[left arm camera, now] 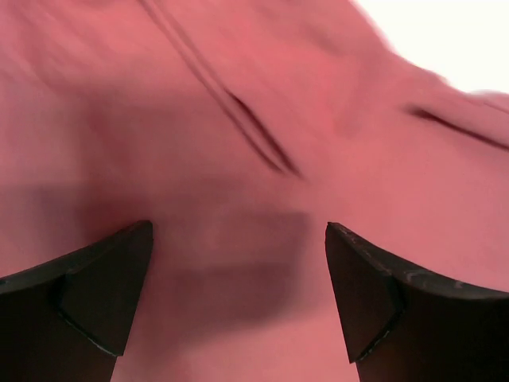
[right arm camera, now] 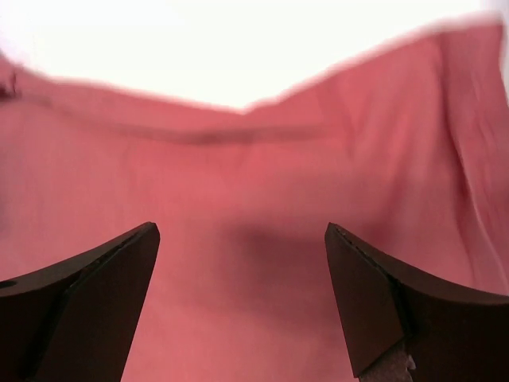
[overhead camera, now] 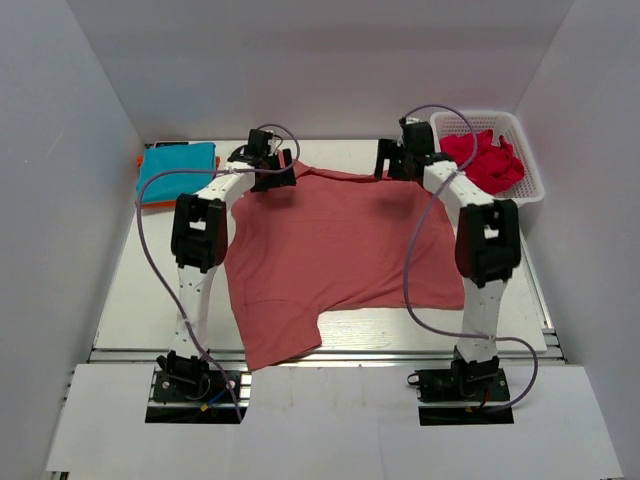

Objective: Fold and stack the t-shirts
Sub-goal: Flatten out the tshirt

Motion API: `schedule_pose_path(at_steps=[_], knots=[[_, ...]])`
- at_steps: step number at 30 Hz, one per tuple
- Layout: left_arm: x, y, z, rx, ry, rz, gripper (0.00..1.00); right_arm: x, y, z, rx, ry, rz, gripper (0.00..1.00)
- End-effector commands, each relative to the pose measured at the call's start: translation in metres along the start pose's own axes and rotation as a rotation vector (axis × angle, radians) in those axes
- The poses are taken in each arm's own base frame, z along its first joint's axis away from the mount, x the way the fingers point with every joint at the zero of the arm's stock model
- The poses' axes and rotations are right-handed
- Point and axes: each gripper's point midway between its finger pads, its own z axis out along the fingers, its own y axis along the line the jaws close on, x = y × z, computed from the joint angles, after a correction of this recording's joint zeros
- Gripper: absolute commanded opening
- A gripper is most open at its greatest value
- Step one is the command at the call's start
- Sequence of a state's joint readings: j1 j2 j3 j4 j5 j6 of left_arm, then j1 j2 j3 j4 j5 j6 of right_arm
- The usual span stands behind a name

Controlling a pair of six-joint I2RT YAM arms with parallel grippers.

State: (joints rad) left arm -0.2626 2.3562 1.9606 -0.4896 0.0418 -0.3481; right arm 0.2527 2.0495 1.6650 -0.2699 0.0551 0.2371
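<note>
The left end effector [left arm camera: 238, 229] is holding its fingers spread wide with nothing between them. It is pointing down at the salmon-red t-shirt [overhead camera: 340, 250], and cloth is filling the space beneath and ahead of it. A dark crease in the cloth is running just ahead of its fingertips. The right end effector [right arm camera: 242, 231] is spread open too, gripping nothing. The shirt's far hem is lying just ahead of it, with bare counter [overhead camera: 140, 290] showing beyond.

From above, the shirt is lying opened out on the counter, stretching from both end effectors back towards the arm bases. Whether the fingertips are touching the cloth is not clear. A folded blue t-shirt [overhead camera: 177, 168] is lying to the left of the left end effector, apart from it. A white basket [overhead camera: 480, 114] holding crumpled red garments [overhead camera: 490, 160] is sitting just to the right of the right end effector.
</note>
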Motion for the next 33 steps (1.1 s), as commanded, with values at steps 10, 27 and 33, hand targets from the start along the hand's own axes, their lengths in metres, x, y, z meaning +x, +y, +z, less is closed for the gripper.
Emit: schedule_pose_path(at_steps=[10, 27, 33], knots=[[0.006, 0.070, 0.053, -0.007, 0.034, -0.138, 0.99, -0.050, -0.002, 0.094, -0.011, -0.144, -0.091, 0.90], [0.031, 0.132, 0.061, -0.094, 0.110, -0.134, 0.99, -0.079, -0.076, 0.153, 0.177, -0.369, 0.006, 0.90], [0.035, 0.140, 0.066, -0.103, 0.118, -0.144, 0.99, -0.089, -0.095, 0.155, 0.228, -0.417, -0.034, 0.90]])
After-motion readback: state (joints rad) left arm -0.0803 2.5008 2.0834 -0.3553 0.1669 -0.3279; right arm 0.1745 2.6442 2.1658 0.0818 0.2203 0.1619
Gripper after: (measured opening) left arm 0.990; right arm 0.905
